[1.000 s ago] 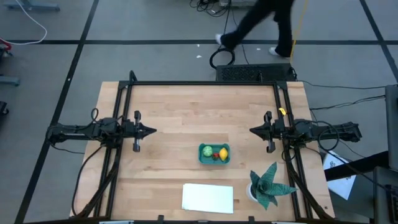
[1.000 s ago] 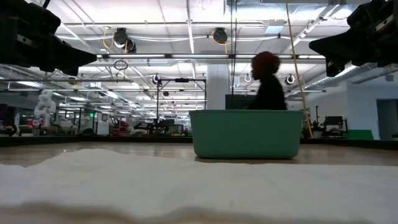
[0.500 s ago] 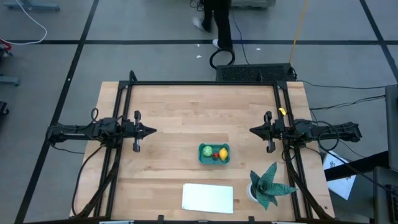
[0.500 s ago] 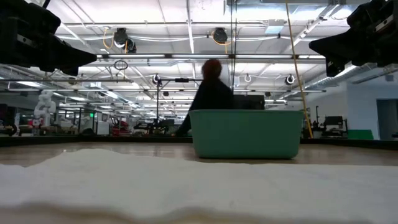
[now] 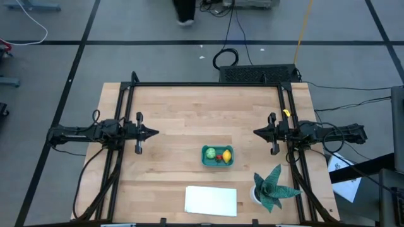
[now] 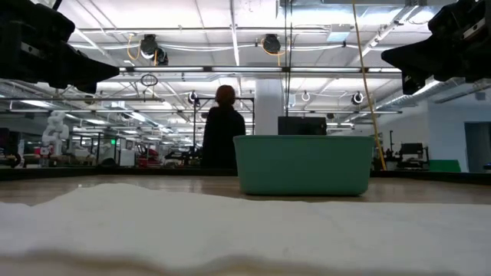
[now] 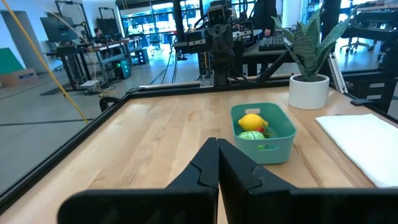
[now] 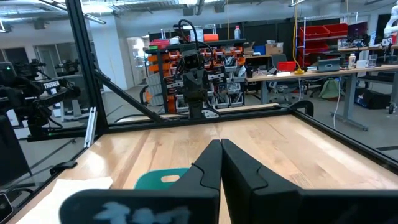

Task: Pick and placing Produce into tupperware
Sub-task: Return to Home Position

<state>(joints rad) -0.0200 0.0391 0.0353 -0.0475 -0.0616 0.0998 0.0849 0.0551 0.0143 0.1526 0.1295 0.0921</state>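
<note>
Since the produce [image 5: 218, 156] lay inside the tub [image 6: 304, 165], the return-home step was judged in hand. Left gripper [image 5: 156, 133] and right gripper [image 5: 255, 132] hung empty, fingers together, well apart from the tub on opposite sides. Next move called only for parking both arms.

**High view:** from overhead, looking straight down on the whole desk [image 5: 183, 107], with the tupperware [image 5: 218, 155] small near the middle.
**Low view:** at desk-top height, close in front of the tupperware, facing level past it into the room.
**Left wrist view:** over the left fingers [image 7: 208, 171], toward the tupperware from one side.
**Right wrist view:** over the right fingers [image 8: 211, 171], from the opposite side and nearer.

All four views share the tupperware.
</note>
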